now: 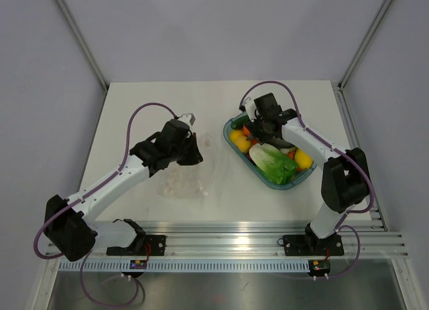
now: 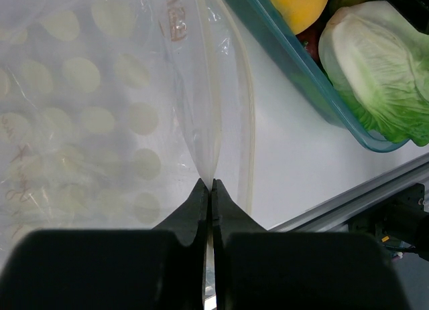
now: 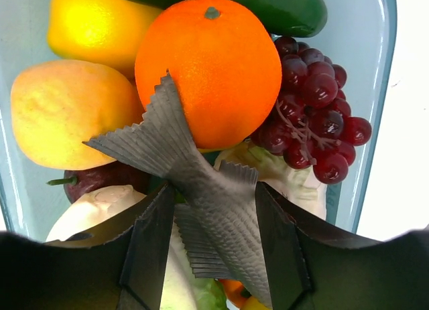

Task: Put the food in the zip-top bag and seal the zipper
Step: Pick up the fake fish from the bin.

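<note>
Pinching the zip-top bag [image 2: 100, 122], left jaws sit closed; right jaws are part open around the grey fish [image 3: 213, 189].

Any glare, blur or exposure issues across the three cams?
Top external: even, soft light with faint shadows; the clear bag barely stands out from the white table. Left wrist: the bag film is sharp with a mild sheen, and the left end effector is dark and featureless up close. Right wrist: orange and fish are crisp; the table strip at the right edge is blown out.
</note>
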Tool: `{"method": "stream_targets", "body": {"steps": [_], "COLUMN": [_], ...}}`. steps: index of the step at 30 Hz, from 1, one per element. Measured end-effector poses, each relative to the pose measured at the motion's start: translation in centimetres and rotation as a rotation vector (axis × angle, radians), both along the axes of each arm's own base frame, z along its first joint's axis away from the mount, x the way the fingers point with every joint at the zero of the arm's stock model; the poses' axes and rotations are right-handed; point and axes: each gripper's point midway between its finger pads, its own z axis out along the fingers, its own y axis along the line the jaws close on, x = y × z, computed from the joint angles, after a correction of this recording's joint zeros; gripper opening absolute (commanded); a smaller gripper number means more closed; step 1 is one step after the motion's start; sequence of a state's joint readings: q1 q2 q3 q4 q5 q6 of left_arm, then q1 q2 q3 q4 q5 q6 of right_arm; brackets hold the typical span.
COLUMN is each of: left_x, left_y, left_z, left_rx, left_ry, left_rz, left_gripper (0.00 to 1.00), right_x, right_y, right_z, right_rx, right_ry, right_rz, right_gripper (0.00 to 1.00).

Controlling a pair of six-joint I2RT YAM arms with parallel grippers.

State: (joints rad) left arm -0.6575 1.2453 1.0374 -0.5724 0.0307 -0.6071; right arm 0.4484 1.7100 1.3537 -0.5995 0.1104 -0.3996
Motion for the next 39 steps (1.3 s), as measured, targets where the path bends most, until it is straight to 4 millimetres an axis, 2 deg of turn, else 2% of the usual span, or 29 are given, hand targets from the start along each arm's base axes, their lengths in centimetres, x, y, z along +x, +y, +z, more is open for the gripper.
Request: {"method": "stream_targets", "body": {"steps": [7, 17, 23, 25, 30, 31, 33, 39], "left_x": [0.0, 0.1, 0.2, 0.2, 0.2, 0.2, 0.2, 0.2], "left_y": [0.0, -0.1, -0.3, -0.3, -0.4, -0.4, -0.4, -0.4], "left_z": [0.0, 0.1, 0.3, 0.3, 0.3, 0.3, 0.3, 0.3], "left_rx": [0.000, -0.006, -0.014, -0.016, -0.017, -0.018, -0.019, -0.021], "left_ry": [0.000, -0.006, -0.012, -0.013, -0.013, -0.013, -0.013, -0.011], "left_rz": [0.000, -0.001, -0.004, -0.006, -0.007, -0.007, -0.008, -0.011], "left_gripper": [0.00, 0.00, 0.00, 0.00, 0.00, 0.00, 0.00, 0.00], "right_x": [0.4, 1.0, 1.0, 1.1, 1.0, 0.9, 0.9, 0.6], "right_y": [-0.4, -0.4, -0.1, 0.0, 0.1, 0.2, 0.2, 0.1], "right_z": [0.2, -0.6, -0.7, -0.7, -0.4, -0.2, 0.3, 2.5], "right_rx": [-0.020, -0.078, -0.086, -0.084, -0.074, -0.069, -0.060, -0.034], "right_ry": [-0.021, -0.050, -0.056, -0.059, -0.062, -0.066, -0.076, -0.119], "right_rz": [-0.013, -0.003, 0.023, 0.022, 0.025, 0.027, 0.029, 0.022], "right_gripper": [0.66, 0.64, 0.34, 0.29, 0.28, 0.23, 0.20, 0.03]}}
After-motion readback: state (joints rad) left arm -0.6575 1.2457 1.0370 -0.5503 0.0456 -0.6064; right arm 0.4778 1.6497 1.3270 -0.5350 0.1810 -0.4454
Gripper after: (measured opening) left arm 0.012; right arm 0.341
